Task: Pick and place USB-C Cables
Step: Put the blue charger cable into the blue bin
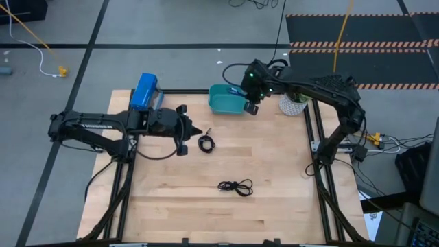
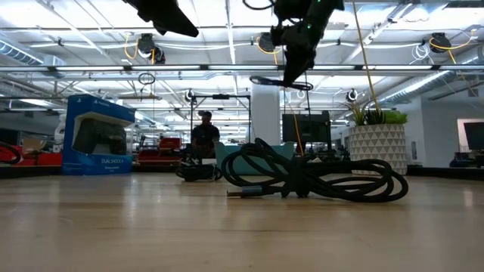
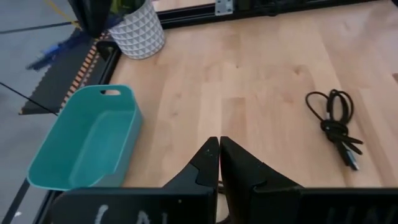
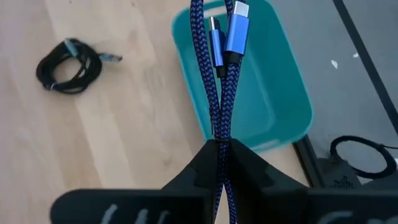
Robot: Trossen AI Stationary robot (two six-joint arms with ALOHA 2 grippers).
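I have the right gripper pinching the bluish-grey cable, both fingers pressed onto its doubled strands, with the plugs hanging free past the fingertips. From above, that gripper sits at the right edge of the teal bin, and my wrist camera shows the plugs dangling over the bin's open basin. The step I judge I'm in is the drop.

To do it well, I want the whole hanging length inside the rim before I let go (a braided cable like this probably springs out when freed). So I'd nudge a bit further over the basin's middle, come lower so the plugs almost touch the floor, then spread the fingers and lift straight up.

The left gripper waits with its fingers pressed together, empty, near the tight black coil. The loose black bundle lies nearer the front of the table, well apart from both arms. Neither is in the bin yet.
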